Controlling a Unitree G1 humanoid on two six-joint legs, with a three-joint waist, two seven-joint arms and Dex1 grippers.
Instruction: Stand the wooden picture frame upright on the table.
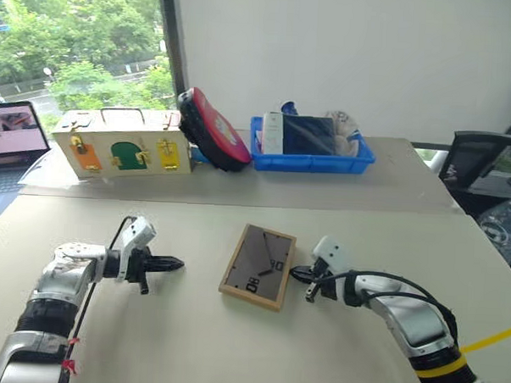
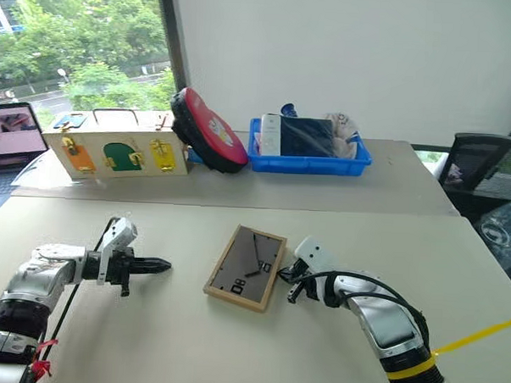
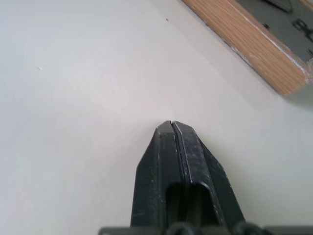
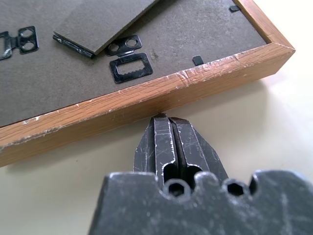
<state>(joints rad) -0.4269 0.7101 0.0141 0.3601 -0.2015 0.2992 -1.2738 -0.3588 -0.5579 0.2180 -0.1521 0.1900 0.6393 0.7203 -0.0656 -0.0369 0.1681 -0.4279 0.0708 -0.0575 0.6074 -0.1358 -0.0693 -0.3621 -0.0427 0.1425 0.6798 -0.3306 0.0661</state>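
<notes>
Beige table (image 1: 189,341), wooden picture frame (image 1: 258,265) face-down, closed empty right claw (image 4: 166,120) at its edge, left claw (image 1: 174,263) closed, apart

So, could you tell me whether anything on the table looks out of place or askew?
Yes: the small light-wood picture frame lies face down on the beige table, dark grey back up and skewed to the table's edges. Its wooden edge looks scuffed. A round red-and-black object leans tilted against the cream wooden box.

Dark metal hangers mark the wooden picture frame (image 1: 258,266) back.
</notes>
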